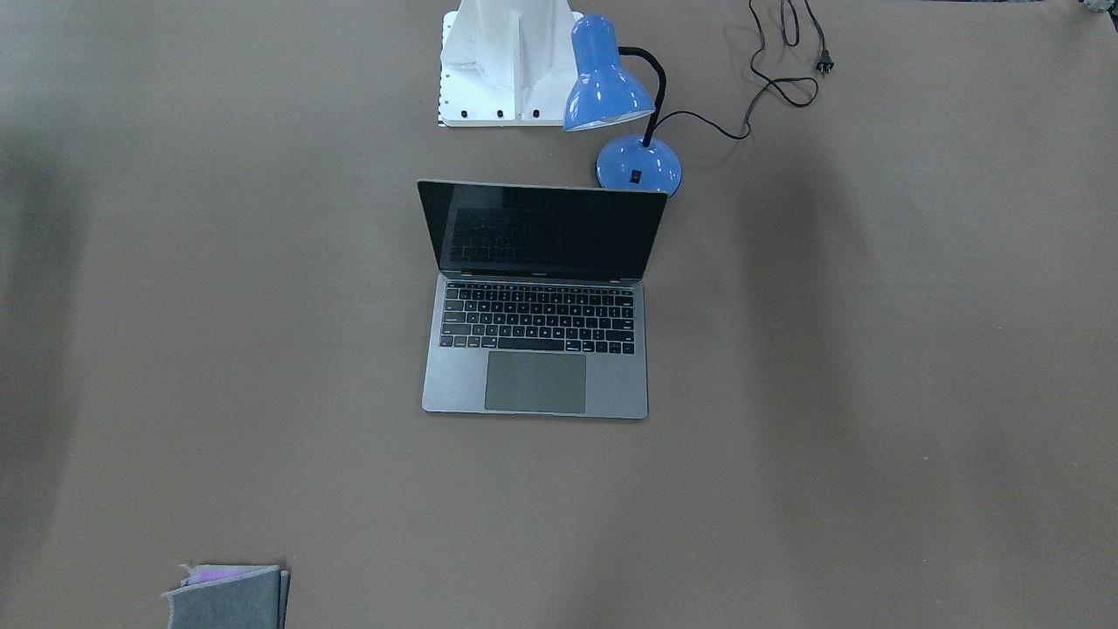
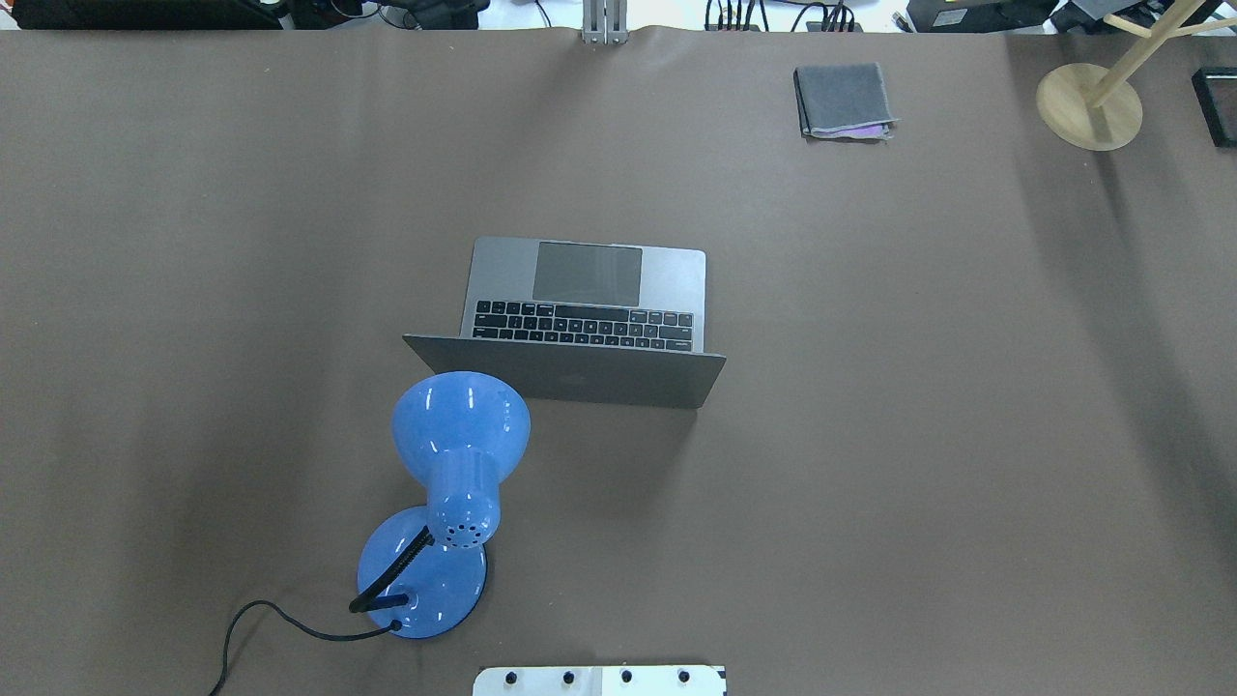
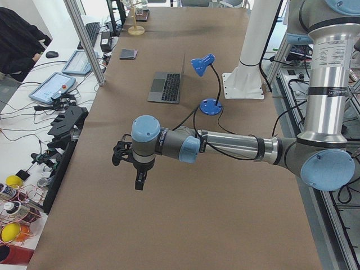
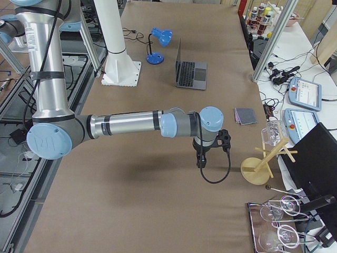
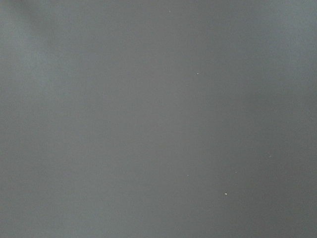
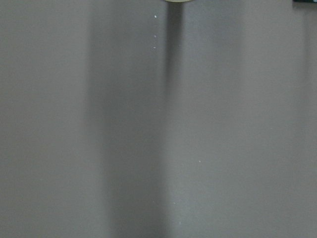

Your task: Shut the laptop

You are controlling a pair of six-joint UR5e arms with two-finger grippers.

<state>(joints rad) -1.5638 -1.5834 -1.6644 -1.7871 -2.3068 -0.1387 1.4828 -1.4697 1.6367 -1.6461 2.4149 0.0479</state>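
Observation:
The grey laptop (image 1: 537,349) stands open in the middle of the brown table, its black screen (image 1: 546,231) upright and its keyboard facing away from the robot. In the overhead view (image 2: 589,290) the lid's back faces the robot. My left gripper (image 3: 139,181) hangs over the table far from the laptop (image 3: 166,87), at the table's left end. My right gripper (image 4: 200,161) hangs far from the laptop (image 4: 190,74) at the right end. Both show only in side views, so I cannot tell whether they are open or shut. The left wrist view shows only bare table; the right also shows the edges of the wooden stand's base and a black object.
A blue desk lamp (image 2: 454,454) stands just behind the lid on the robot's side, its cord (image 1: 786,61) trailing off. A folded grey cloth (image 2: 841,97) lies at the far edge. A wooden stand (image 2: 1087,106) is at the far right. The white robot base (image 1: 502,70) is behind the lamp.

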